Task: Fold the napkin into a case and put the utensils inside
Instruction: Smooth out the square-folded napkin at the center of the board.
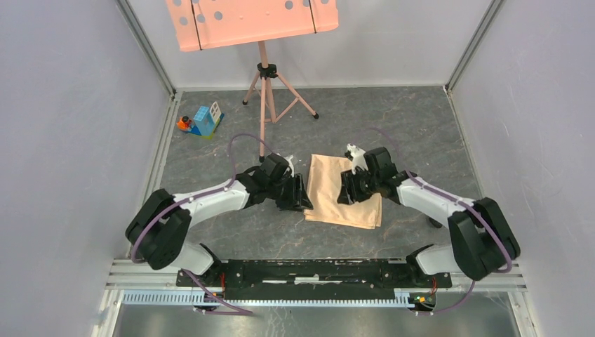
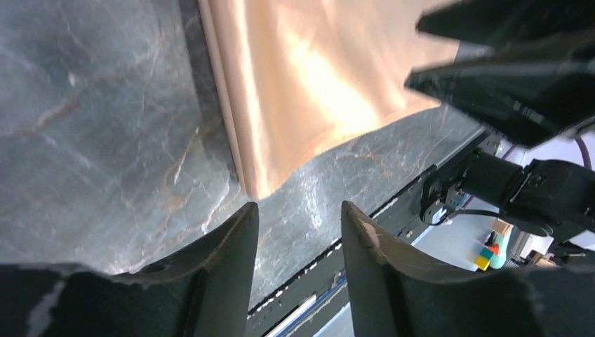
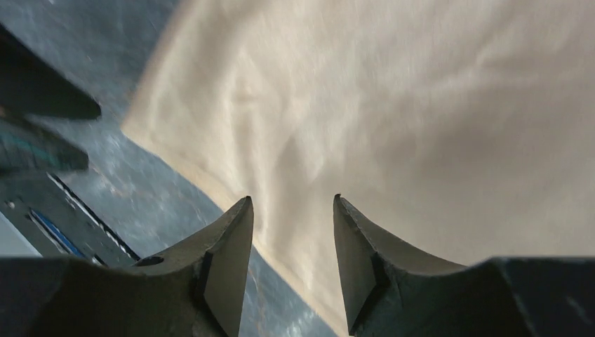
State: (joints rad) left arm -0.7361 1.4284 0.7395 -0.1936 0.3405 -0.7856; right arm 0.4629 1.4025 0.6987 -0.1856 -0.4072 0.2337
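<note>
The peach-orange satin napkin (image 1: 339, 191) lies folded into a rectangle on the grey table between my two arms. My left gripper (image 1: 302, 196) hangs just off its left edge, open, with nothing between the fingers; in the left wrist view the napkin (image 2: 309, 84) ends at a corner just beyond the left gripper (image 2: 300, 210). My right gripper (image 1: 346, 191) hovers over the right half of the napkin, open and empty; the cloth (image 3: 393, 98) fills the right wrist view past the right gripper (image 3: 292, 202). The dark end of a utensil shows under my right arm.
A salmon-pink perforated music-stand tray (image 1: 249, 22) on a tripod stands at the back. A small toy of coloured blocks (image 1: 202, 121) sits at the back left. Grey walls close in both sides. A black rail (image 1: 309, 270) runs along the near edge.
</note>
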